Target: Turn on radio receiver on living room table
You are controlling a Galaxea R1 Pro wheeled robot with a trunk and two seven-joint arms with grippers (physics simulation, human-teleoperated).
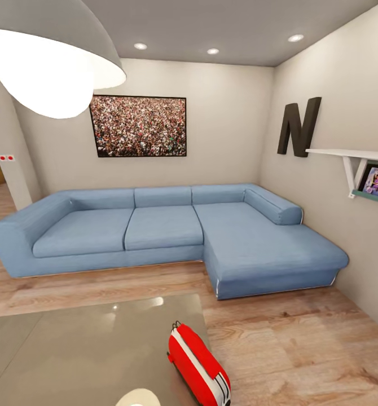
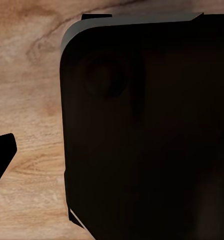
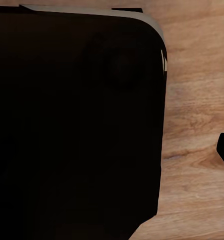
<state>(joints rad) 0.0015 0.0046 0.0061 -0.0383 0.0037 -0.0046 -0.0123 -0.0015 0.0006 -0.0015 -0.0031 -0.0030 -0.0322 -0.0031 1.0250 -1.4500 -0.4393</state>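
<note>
Head view is showing you the red radio receiver [image 1: 198, 366] lying on the glossy tabletop [image 1: 70, 349] near its 5 o'clock corner, the blue sofa [image 1: 166, 237] sitting at 12 o'clock. You cannot tell either tool's opening from the wrist views.

Both wrist cameras look down past a dark, rounded slab of the robot's body [image 2: 147, 135]. A black finger [image 2: 0, 152] tip pokes in; jaws' spacing can't be judged.
</note>
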